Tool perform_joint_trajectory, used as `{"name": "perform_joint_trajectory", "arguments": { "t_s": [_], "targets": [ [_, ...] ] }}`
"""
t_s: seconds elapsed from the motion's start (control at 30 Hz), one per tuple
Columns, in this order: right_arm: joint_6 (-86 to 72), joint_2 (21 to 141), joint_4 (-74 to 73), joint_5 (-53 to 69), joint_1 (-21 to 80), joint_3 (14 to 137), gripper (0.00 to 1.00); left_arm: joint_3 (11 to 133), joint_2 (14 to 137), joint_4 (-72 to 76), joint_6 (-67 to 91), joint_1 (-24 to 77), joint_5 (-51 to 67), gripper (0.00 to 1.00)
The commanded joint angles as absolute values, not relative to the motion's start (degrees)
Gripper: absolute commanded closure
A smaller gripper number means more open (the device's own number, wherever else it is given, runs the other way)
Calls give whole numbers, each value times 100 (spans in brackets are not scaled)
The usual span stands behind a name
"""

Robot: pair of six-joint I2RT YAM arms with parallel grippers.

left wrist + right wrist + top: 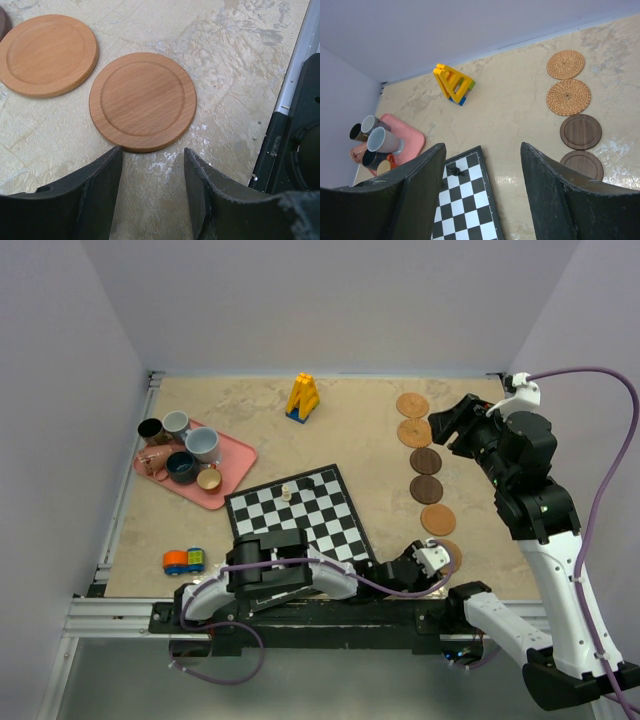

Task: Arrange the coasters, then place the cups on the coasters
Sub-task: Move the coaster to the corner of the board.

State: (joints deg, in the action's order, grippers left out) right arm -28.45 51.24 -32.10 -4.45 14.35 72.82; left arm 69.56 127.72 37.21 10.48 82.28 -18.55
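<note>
Coasters in one column at right, spaced for cups crowded on pink tray — left gripper, right gripper parted, empty.

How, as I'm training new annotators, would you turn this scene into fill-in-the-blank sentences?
1. ____ coasters lie in one line at the right.
2. The cups are gathered at the pink ____.
3. The left gripper and right gripper are both ____, holding nothing.
4. Two chess pieces are on the ____.
Missing words: six; tray; open; chessboard.
</note>
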Motion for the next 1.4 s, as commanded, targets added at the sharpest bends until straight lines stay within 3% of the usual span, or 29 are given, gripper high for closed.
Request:
{"name": "perform_joint_trajectory", "arguments": {
  "t_s": [0.0,1.0,1.37],
  "targets": [
    [-2795,5019,-3032,-343,1433,7269,34,7013,13087,3243,1151,8200,-2118,44],
    [-2769,5045,-2971,-325,1424,7163,34,7128,13184,3014,1494,8086,-2593,44],
    [-2716,5089,-2962,-597,1433,7110,30,6276,12210,4139,1152,8104,-2092,27]
  ]
}}
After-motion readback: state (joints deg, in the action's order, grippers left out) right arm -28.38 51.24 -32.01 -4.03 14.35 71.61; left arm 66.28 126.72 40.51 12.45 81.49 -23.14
